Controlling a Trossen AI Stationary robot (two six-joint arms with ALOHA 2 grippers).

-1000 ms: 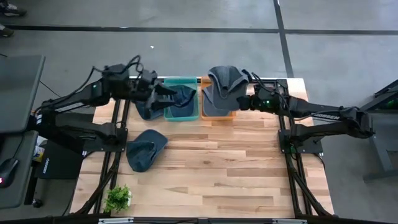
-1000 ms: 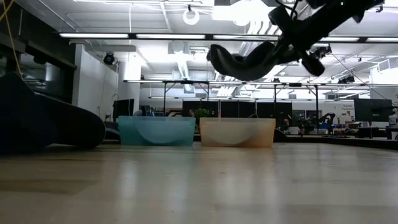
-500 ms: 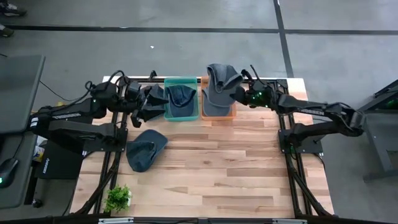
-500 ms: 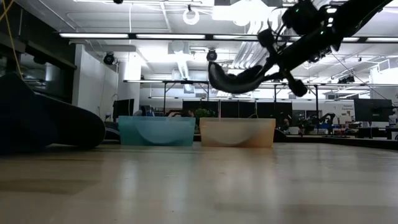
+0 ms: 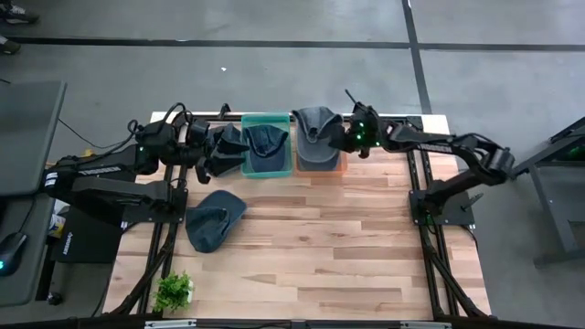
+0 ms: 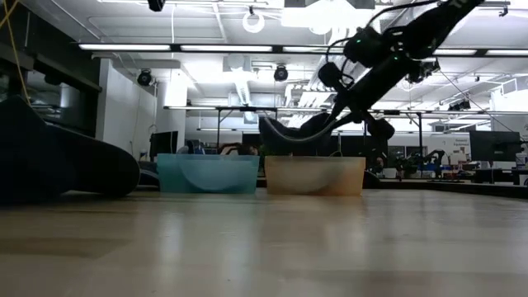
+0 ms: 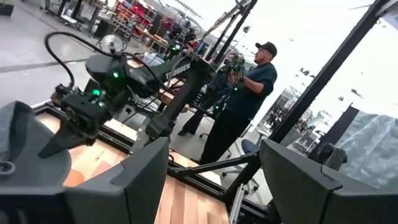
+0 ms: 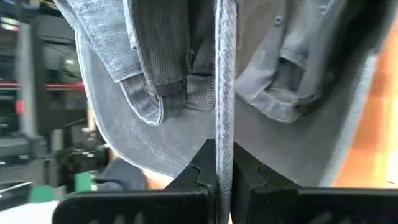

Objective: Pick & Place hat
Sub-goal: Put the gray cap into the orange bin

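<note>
On the wooden counter (image 5: 347, 247), at its far edge, the right gripper (image 5: 340, 137) is pinching a grey hat (image 5: 315, 123) by its brim over the orange bin (image 5: 320, 167), where an off-centre release may be draping it over the rim, while the left gripper (image 5: 218, 151) is waiting beside the teal bin (image 5: 267, 169) with fingers (image 7: 143, 180) wide.

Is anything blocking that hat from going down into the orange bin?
Another grey hat already lies in the bin, under the held one. The right end effector holds the hat by its brim just above the orange bin.

floor: grey concrete (image 5: 274, 64), dark seams | ceiling: strip lights (image 6: 165, 47) | background: benches (image 6: 272, 124), possibly workstations
</note>
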